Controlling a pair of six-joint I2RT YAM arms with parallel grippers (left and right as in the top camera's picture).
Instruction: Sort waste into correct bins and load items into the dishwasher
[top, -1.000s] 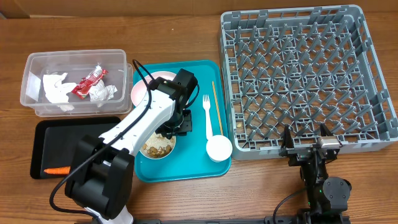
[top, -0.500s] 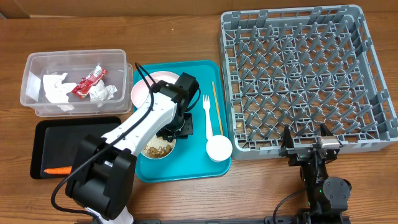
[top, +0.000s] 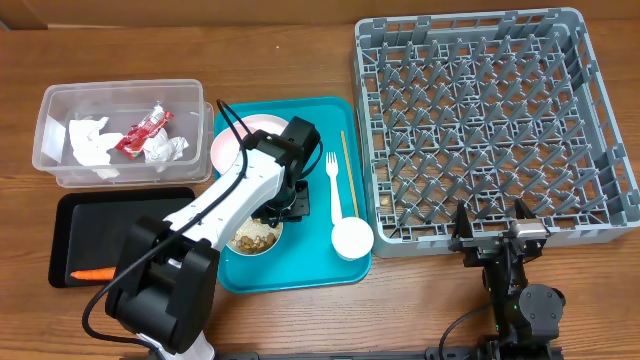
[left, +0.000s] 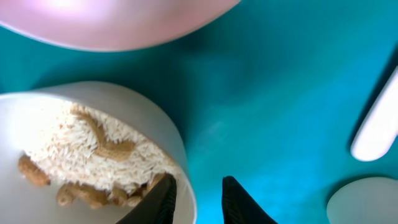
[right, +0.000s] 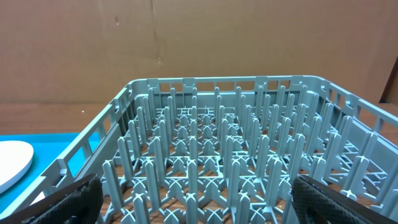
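Note:
A white bowl (top: 253, 236) of rice (left: 81, 149) and beige food bits sits on the teal tray (top: 300, 270), just in front of the pink plate (top: 232, 140). My left gripper (top: 287, 205) reaches down over the bowl's right rim (left: 158, 121). Its jaws (left: 198, 180) are narrowly open astride that rim. One finger is inside against the food, and the other is outside with a gap of teal showing. My right gripper (top: 497, 237) stands wide open and empty at the near edge of the grey dishwasher rack (top: 366, 130).
Also on the teal tray are a white fork (top: 333, 185), a tan chopstick (top: 344, 160) and a small white cup (top: 352, 238). The clear tub (top: 48, 130) at the left holds napkins (top: 90, 140) and a red wrapper (top: 143, 130). A carrot (top: 92, 273) lies in the black tray (top: 120, 215).
My left wrist has shifted slightly over the bowl and then sunk a little. The right arm has not moved.

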